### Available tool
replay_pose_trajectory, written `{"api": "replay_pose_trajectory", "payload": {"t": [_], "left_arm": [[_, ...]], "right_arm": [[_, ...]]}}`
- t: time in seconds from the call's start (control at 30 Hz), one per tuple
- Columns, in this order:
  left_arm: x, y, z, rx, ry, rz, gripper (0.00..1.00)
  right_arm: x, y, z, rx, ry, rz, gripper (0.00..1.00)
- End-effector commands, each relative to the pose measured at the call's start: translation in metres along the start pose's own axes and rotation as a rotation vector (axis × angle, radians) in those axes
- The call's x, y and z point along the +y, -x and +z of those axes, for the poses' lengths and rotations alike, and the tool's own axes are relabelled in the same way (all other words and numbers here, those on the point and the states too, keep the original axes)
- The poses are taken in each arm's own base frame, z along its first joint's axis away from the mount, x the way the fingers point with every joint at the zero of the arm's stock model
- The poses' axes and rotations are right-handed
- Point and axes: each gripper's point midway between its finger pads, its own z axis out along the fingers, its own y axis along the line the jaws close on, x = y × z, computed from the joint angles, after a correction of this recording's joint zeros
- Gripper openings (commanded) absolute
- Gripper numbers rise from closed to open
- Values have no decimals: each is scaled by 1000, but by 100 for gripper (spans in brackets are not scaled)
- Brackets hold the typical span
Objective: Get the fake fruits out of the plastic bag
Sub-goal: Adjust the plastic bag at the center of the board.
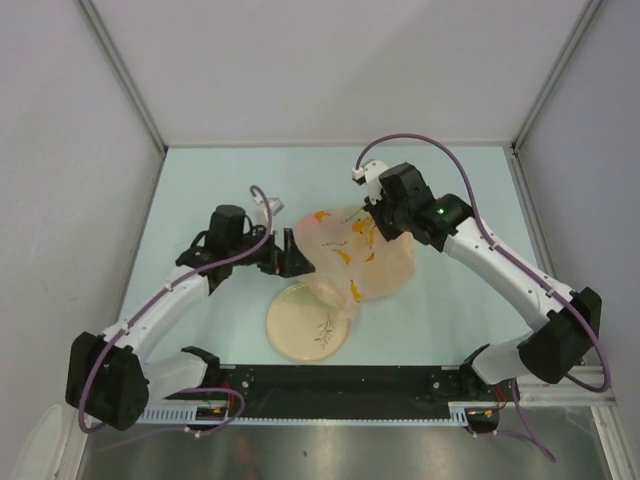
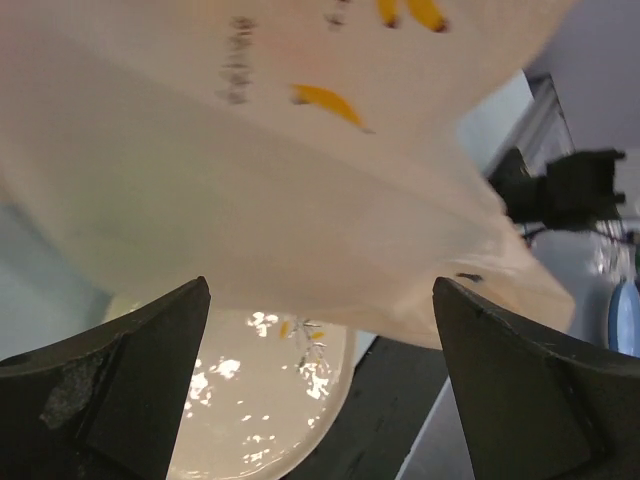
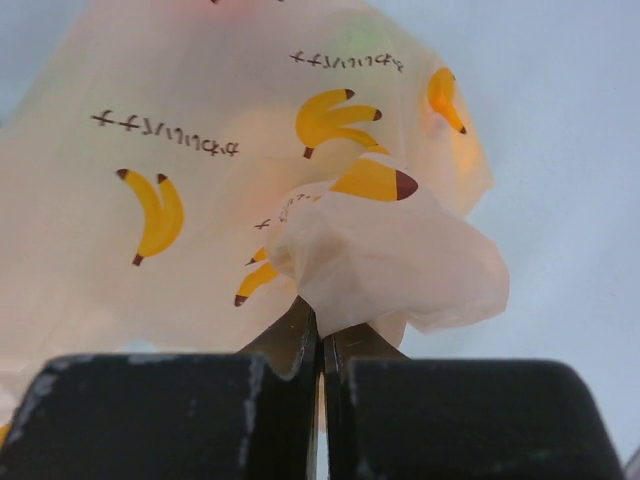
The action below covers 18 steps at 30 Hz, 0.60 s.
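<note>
The peach-pink plastic bag (image 1: 355, 255) with banana prints lies mid-table, partly over the beige plate (image 1: 310, 322). My right gripper (image 1: 378, 222) is shut on a pinched fold of the bag (image 3: 380, 250) at its far right side. My left gripper (image 1: 290, 255) is open at the bag's left edge, its fingers (image 2: 120, 380) spread on either side below the bag (image 2: 250, 180), holding nothing. The fruits are hidden inside the bag; only faint orange, red and green tints show through the film in the top and right wrist views.
The plate with a leaf print (image 2: 260, 400) lies under the bag's near edge, close to the black front rail (image 1: 330, 378). Grey walls enclose the table on three sides.
</note>
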Motion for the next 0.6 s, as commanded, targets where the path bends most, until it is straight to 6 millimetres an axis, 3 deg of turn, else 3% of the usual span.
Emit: {"api": "replay_pose_trajectory", "payload": {"t": [0.0, 0.17, 0.4, 0.47, 0.5, 0.57], "left_arm": [[-61, -8, 4, 79, -138, 196, 100], [-114, -26, 3, 157, -299, 292, 100], [-124, -32, 41, 269, -282, 224, 100], [-135, -26, 47, 276, -266, 268, 100], [-124, -22, 56, 265, -172, 277, 100], [-135, -16, 54, 263, -119, 332, 99]], "right_arm": [[4, 24, -25, -94, 71, 68, 0], [-8, 25, -21, -99, 50, 103, 0], [-10, 17, -14, -67, 86, 157, 0], [-12, 14, -15, -57, 88, 171, 0], [-12, 13, -15, -56, 89, 176, 0], [-15, 10, -14, -45, 87, 195, 0]]}}
